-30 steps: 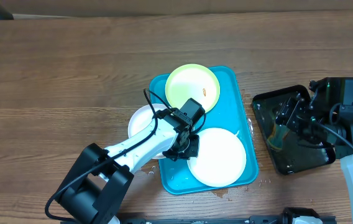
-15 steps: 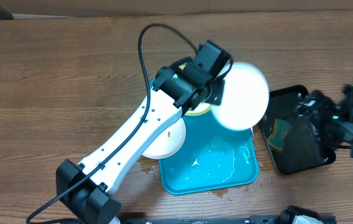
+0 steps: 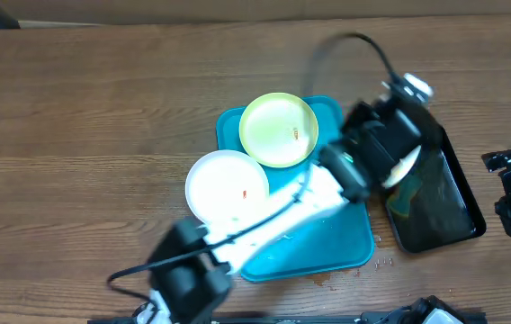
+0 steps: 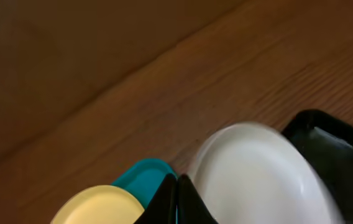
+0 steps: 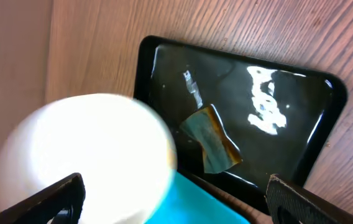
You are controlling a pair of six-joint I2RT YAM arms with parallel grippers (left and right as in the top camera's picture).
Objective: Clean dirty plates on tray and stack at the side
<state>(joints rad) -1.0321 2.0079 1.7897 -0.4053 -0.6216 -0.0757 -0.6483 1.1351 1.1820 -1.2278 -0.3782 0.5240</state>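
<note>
L gripper (image 4: 176,188) is clamped on the rim of the held white plate (image 4: 251,174). In the wrist view the jaws sit together on the near edge, so it's an edge pinch only. Overhead, that plate hangs right of centre, tilted over the left rim of the black tray (image 3: 453,209). Most of it is hidden under the arm and it's motion-blurred, so you can't tell if it touches the rim.

R gripper (image 5: 173,186) waits at the far right of the frame. Its jaws are wide apart w/ nothing in them. A sponge-like pad (image 5: 210,146) lies in the black tray w/ water glinting around it.

The yellow-green plate (image 3: 278,130) sits at the top of the turquoise tray (image 3: 345,245). The second white plate (image 3: 224,184) is at frame centre-left, overlapping the tray's left edge. Both show an orange speck, so they're prob. not cleaned yet.

What can go wrong:
- The rim-only grip on a tilted plate could slip or let it pivot, esp. if it's wet.
- If you lower it blind, the plate edge may clip the black tray's rim and get levered out of the jaws.
- Bringing R in for the pad puts both arms over one small tray, so there's a collision risk.
- L arm spans the turquoise tray. A low sweep could catch the yellow-green plate.
</note>
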